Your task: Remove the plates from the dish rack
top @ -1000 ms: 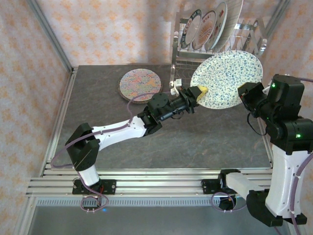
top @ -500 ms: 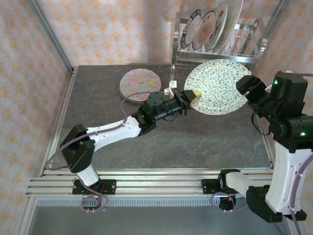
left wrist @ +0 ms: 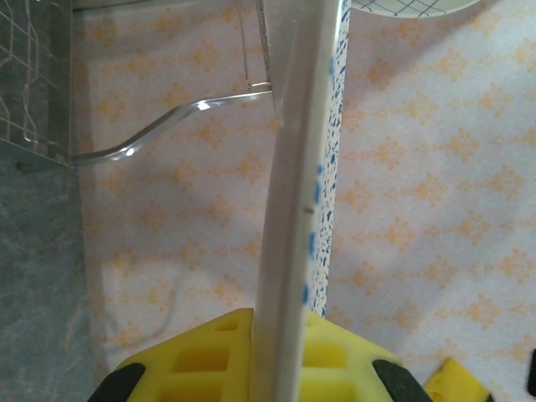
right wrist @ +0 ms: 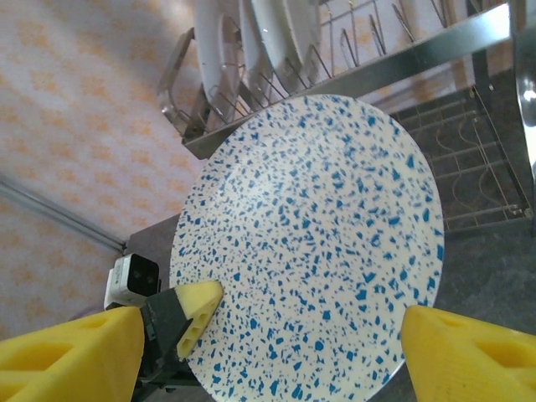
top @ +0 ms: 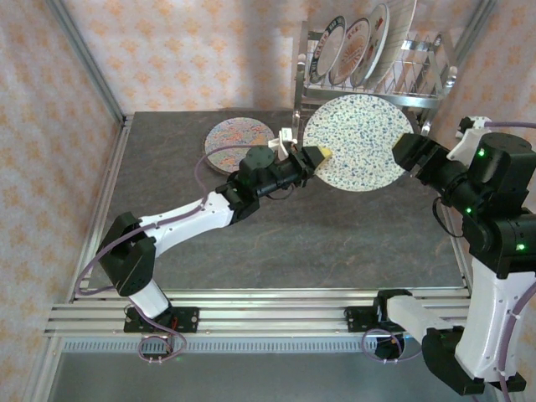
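A round, glossy white plate [top: 356,142] flecked with blue hangs above the grey stone-look table [top: 352,243], in front of the chrome wire dish rack [top: 412,100]. Its face is turned toward the right arm. The yellow left fingers [top: 319,153] pinch its left rim. The right fingers [right wrist: 469,352] are spread wide near its right rim.
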{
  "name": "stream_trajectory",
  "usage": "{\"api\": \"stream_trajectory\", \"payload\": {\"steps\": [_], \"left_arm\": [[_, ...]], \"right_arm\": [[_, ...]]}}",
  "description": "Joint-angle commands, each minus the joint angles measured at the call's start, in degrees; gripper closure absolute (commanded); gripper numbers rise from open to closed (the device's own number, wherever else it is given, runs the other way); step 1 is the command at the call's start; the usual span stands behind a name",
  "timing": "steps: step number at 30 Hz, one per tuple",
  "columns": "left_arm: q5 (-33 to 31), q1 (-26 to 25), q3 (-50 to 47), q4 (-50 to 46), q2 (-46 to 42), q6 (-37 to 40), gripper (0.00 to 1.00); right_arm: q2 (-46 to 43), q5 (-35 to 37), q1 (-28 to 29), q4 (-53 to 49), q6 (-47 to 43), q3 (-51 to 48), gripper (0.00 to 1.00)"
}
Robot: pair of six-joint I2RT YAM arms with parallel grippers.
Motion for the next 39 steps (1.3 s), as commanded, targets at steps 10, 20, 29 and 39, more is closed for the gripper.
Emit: {"api": "stream_trajectory", "payload": {"steps": [10,20,29,39], "left_arm": [[13.6,4.5,-0.7,-8.2,-6.1,11.6,1.00],[16.2,11.1,-9.7,-11.4,-12.8,12.5,1.00],[18.3,23.0,-21.3,-9.7,-21.4,9.8,1.00],[18.2,36.3,-27.7,-4.6,-22.6,7.5,1.00]], "right_arm": [[-3.2,2.6,-0.1,10.2,-12.8,-9.4,0.20],[-2.0,-0.3,2.4,11.7,-10.5,-12.7,0.21],[2.5,13.9,24.6,15.1,-12.8,-13.6,0.21],[5.3,17.4,38.7,27.5,-20.0,-18.9,0.20]]}}
